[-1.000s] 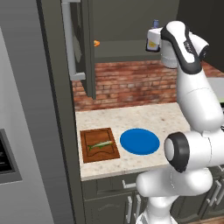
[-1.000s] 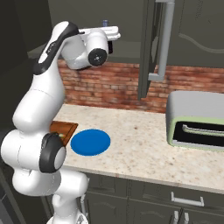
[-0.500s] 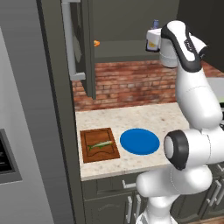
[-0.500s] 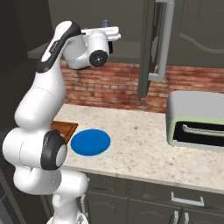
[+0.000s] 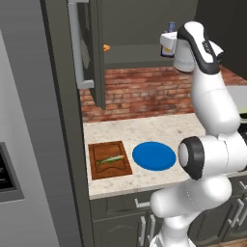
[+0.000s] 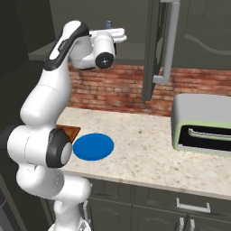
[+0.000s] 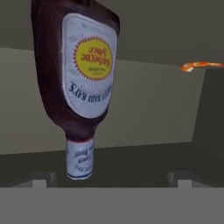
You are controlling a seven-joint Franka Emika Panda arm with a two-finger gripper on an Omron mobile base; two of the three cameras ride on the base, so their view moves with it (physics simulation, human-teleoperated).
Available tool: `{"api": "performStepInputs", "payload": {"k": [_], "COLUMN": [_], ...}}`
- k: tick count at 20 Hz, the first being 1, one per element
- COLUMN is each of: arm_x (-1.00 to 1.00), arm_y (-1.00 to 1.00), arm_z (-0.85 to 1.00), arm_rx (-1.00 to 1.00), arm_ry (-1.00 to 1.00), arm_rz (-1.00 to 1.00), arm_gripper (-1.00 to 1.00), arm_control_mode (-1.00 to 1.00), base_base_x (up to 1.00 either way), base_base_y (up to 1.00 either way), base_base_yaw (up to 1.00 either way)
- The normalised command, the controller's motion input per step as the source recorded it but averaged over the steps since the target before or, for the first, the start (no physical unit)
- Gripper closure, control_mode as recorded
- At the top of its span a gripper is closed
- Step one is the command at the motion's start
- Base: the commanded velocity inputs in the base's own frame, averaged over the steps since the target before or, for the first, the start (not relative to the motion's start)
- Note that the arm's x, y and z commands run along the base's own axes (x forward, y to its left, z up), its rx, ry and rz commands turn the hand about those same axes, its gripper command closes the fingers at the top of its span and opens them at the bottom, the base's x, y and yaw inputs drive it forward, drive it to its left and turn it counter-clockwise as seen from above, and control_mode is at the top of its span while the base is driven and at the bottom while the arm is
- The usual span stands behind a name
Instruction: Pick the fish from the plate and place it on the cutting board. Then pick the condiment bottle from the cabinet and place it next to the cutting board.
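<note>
reddish-brown wooden cutting board [image 5: 109, 160] lies on the bench [image 5: 144, 129] in the left base view with the fish [image 5: 110, 159] on it, the blue plate [image 5: 154, 156] just beside; the gripper [image 5: 167, 44] is raised into the cabinet [image 5: 140, 29]; right base view: plate on the bench, arm reaching up; hand view: condiment bottle [image 7: 81, 74] appears upside down, close ahead, gripper fingertips [image 7: 40, 178] spread wide apart, gripping nothing.

Cutting board [image 5: 110, 160]: reddish-brown wood, visible grain, matt. Plate [image 5: 154, 156]: flat bright blue, smooth, no sheen. Fish [image 5: 110, 159]: greenish-silver, finish too small to judge. Counter [image 6: 149, 151]: pale speckled stone, dull. Back wall [image 5: 140, 93]: rough red brick. Cabinet [image 5: 96, 58]: dark grey-green, matt; its bar handle [image 5: 75, 44] grey, looks like metal. Condiment bottle [image 7: 78, 74]: dark glossy body, possibly plastic, with smooth printed label.
</note>
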Motion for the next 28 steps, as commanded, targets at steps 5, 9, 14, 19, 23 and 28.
{"api": "performStepInputs", "payload": {"k": [5,9,14,19,23,28], "arm_x": [0.31,0.27,0.23,0.13,0.10,0.06], "arm_y": [-0.15,-0.12,-0.05,0.00,0.00,0.00], "arm_z": [0.00,0.00,0.00,0.00,0.00,0.00], "arm_rx": [0.03,0.04,0.03,0.03,0.02,0.02], "arm_ry": [0.00,0.00,0.00,0.00,0.00,0.00], "arm_rz": [0.00,0.00,0.00,0.00,0.00,0.00], "arm_gripper": [-1.00,-1.00,-1.00,-1.00,-1.00,-1.00], "arm_control_mode": [-1.00,-1.00,-1.00,-1.00,-1.00,-1.00], "base_base_x": [0.00,0.00,0.00,0.00,0.00,0.00], "base_base_y": [0.00,0.00,0.00,0.00,0.00,0.00], "base_base_yaw": [0.00,0.00,0.00,0.00,0.00,0.00]}}
